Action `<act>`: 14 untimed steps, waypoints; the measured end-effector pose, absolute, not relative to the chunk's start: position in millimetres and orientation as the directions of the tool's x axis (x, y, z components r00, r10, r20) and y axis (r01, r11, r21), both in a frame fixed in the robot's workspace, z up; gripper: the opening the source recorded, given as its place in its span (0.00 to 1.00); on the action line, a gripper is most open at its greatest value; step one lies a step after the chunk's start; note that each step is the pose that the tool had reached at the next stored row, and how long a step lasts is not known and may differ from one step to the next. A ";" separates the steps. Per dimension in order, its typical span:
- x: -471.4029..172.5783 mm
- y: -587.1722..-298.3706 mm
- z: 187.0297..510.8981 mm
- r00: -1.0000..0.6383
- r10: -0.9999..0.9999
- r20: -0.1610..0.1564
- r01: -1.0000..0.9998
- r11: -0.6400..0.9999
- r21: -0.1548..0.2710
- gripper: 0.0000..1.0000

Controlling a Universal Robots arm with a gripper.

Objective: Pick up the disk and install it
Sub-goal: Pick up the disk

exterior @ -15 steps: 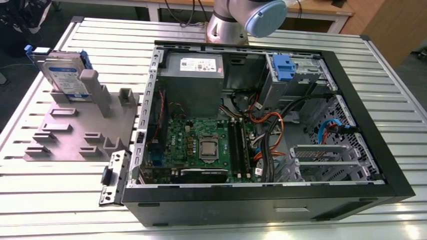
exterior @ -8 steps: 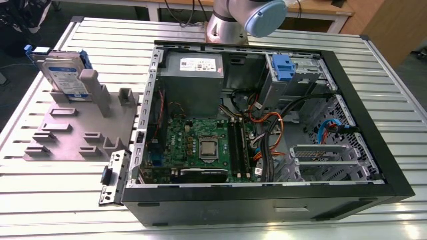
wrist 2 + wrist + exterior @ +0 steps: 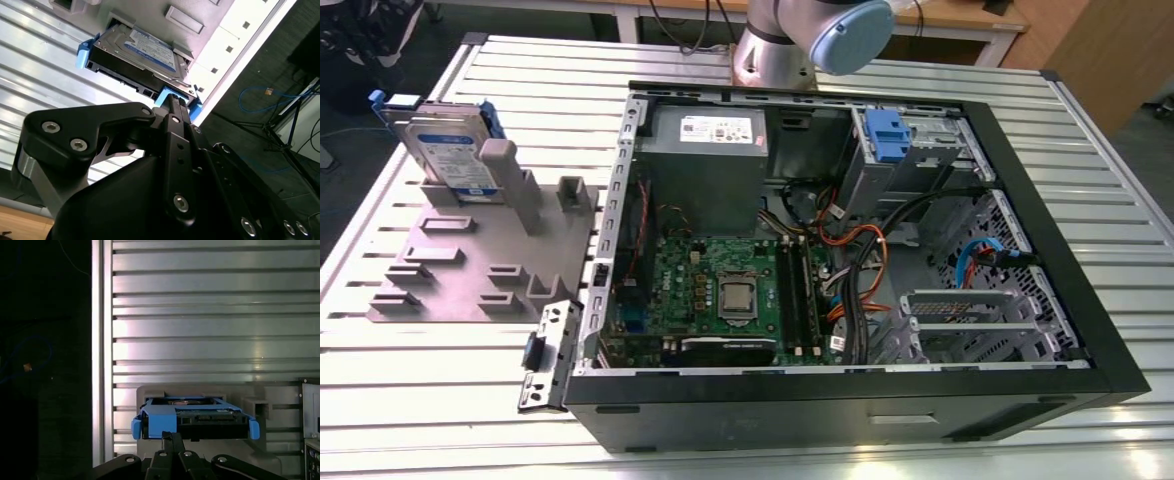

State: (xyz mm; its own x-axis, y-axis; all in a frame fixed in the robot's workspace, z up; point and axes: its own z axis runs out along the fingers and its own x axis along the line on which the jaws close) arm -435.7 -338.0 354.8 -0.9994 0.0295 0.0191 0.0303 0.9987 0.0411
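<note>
hand (image 3: 172,435): fingers together, empty | pts twd disk (image 3: 200,416) | disk upright in grey jig (image 3: 467,260)

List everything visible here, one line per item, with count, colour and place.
disk: one, silver with a blue frame, standing on edge in the fixture, at the exterior view's left.
fixture: one, grey, on the table beside the case.
computer case: one, black, open, mid-table.
motherboard: one, green, inside the case.
power supply: one, grey, inside the case.
latch: one, blue, in the case's drive bay.
cables: several, orange, black and blue, inside the case.
bracket: one, grey metal, against the case's corner.
table: one, silver, slatted.
arm: one, silver and pale blue, behind the case.
claw: one, black, shut, aimed at the disk's edge in the first wrist view.
</note>
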 end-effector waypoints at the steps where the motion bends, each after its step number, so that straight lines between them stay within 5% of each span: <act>1: -435.7 -338.0 354.8 -0.999 0.026 0.019 0.027 0.999 0.041 0.11; 14: -435.7 -338.0 354.8 -1.000 0.010 0.019 0.010 0.999 0.041 0.11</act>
State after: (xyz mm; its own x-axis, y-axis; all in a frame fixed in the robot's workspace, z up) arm -435.7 -338.0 354.8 -0.9998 0.0096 0.0192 0.0103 0.9991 0.0411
